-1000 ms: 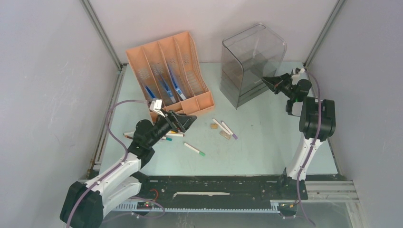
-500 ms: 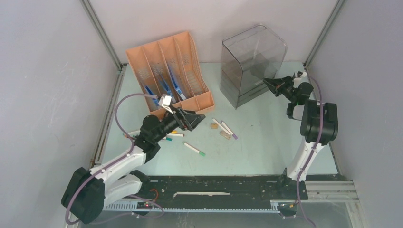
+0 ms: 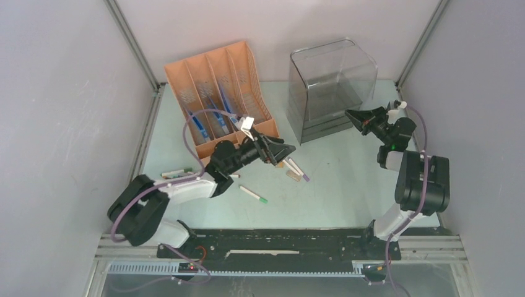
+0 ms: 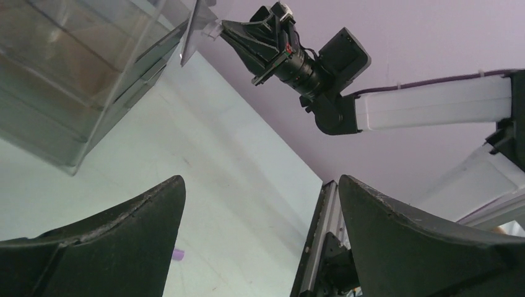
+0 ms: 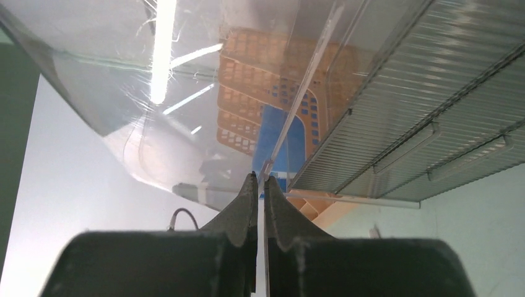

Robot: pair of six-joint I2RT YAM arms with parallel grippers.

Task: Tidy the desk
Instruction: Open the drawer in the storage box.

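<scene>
Bench [image 3: 347, 185]: pale mint-green top, the widest surface here. It runs from the black rail strip [image 3: 278, 242] at the near edge back to the rear wall and carries everything below.
Loose markers [image 3: 176, 173]: lying flat at the bench's left side, just beside the left arm [image 3: 179, 192].
Left arm: reaches high above the bench from the near left corner toward the centre.
Orange file sorter [image 3: 216, 86]: back left, tilted back toward the wall, with four slots. Blue flat pieces [image 3: 199, 122] sit low in the slots.
Left fingers [image 3: 282, 151]: spread wide and holding nothing. They are just in front of the sorter's near right corner and point right, toward the clear container.
Green-capped marker [image 3: 254, 195]: white barrel, flat on the bench near its middle, nearer the front than the left fingers and apart from them.
Purple-tipped pen [image 3: 297, 168]: flat on the bench just right of the left fingers, with small brown blocks [image 3: 292, 177] touching or just beside it.
Clear container [image 3: 331, 80]: smoky transparent box at back centre-right, ridged like drawers near its base.
Right fingers [image 3: 350, 114]: pressed together at the container's right side. The right wrist view shows a thin clear edge of the container running into the seam between the tips, pinched there.
Right arm [image 3: 421, 179]: rises from the near right corner and bends back toward the container.
</scene>
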